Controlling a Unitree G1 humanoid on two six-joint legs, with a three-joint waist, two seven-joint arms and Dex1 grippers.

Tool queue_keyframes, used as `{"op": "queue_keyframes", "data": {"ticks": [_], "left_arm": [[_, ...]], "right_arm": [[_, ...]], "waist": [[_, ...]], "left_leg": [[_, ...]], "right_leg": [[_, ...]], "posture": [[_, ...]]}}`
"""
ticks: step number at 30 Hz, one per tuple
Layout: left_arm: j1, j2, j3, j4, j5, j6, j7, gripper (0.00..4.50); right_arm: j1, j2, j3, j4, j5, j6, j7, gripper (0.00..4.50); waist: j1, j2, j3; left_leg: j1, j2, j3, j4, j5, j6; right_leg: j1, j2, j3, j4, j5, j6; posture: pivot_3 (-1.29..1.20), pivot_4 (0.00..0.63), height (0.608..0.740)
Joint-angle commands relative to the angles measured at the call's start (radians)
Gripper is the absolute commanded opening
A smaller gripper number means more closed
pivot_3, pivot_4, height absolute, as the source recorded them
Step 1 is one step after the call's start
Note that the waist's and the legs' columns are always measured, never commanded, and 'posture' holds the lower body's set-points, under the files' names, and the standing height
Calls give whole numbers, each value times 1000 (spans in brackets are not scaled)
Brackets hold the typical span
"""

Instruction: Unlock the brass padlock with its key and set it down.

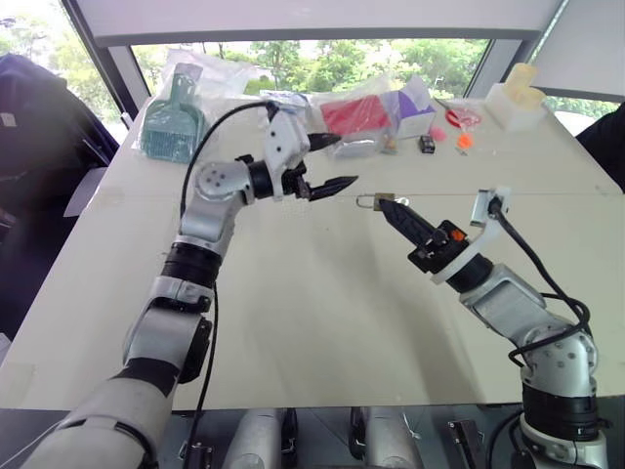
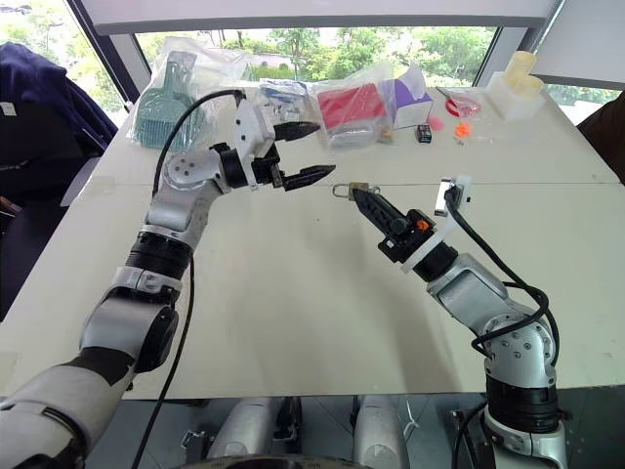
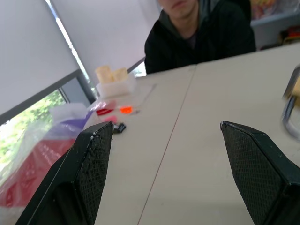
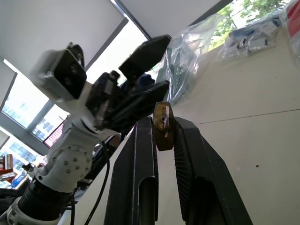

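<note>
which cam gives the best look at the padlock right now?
Right wrist view: the brass padlock sits close and unobstructed, pinched between the right gripper's fingertips. Both eye views show it tiny at that gripper's tip. The left wrist view catches only its shackle and body edge at the frame border.

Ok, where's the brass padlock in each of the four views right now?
Left eye view: brass padlock at centre, at the tips of the right claw.
Right eye view: same, slightly right of centre.
Left wrist view: at the right edge, cut off by the frame.
Right wrist view: centre, pinched between the two black fingers.
Shared landmark: the table seam running across the tabletop.
</note>
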Motion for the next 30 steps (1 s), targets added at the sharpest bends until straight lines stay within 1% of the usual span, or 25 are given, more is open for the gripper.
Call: {"op": "queue_keyframes", "data": {"ticks": [1, 4, 8, 15, 24, 27, 30], "left_arm": [[28, 19, 19, -140, -85, 147, -31, 3783], [54, 37, 12, -205, -109, 219, -54, 3783], [88, 54, -14, -238, -93, 226, -77, 3783], [73, 27, -37, -181, -58, 174, -74, 3783], [38, 0, -31, -106, -42, 121, -81, 3783], [47, 15, -32, -127, -60, 151, -110, 3783], [75, 57, -40, -174, -80, 207, -167, 3783]], "right_arm": [[-7, -4, -27, -15, 1, -14, 7, 0], [-10, -4, -28, -12, 1, -14, 6, 0], [-22, 0, -32, -8, 11, -17, -3, 0], [-18, -1, -22, -34, 44, -5, -4, 0], [-1, -3, -17, -50, 46, -5, -10, 0], [5, -3, -19, -47, 40, -7, -10, 0], [4, -2, -20, -41, 34, -9, -9, 0]], "waist": [[-1, 0, 0], [-1, 0, 0], [1, 0, 0], [1, 0, 0], [1, 0, 0], [1, 0, 0], [-1, 0, 0]], "left_leg": [[0, 0, 0, 0, 0, 0], [0, 0, 0, 0, 0, 0], [0, 0, 0, 0, 0, -1], [0, 0, 0, 0, 1, -1], [0, 0, 0, 0, 0, -1], [0, 0, 0, 0, 0, -1], [0, 0, 0, 0, 0, -1]], "right_leg": [[0, 0, 0, 0, 0, 0], [0, 0, 0, 0, 0, 0], [0, 0, 0, 0, 0, 0], [0, 0, 0, 0, -1, -1], [0, 0, 0, 0, -1, -1], [0, 0, 0, 0, -1, -1], [0, 0, 0, 0, -1, -1]], "posture": [[0, 150, 735], [0, 150, 735], [0, 150, 735], [0, 150, 735], [0, 150, 735], [0, 150, 735], [0, 150, 735]]}}
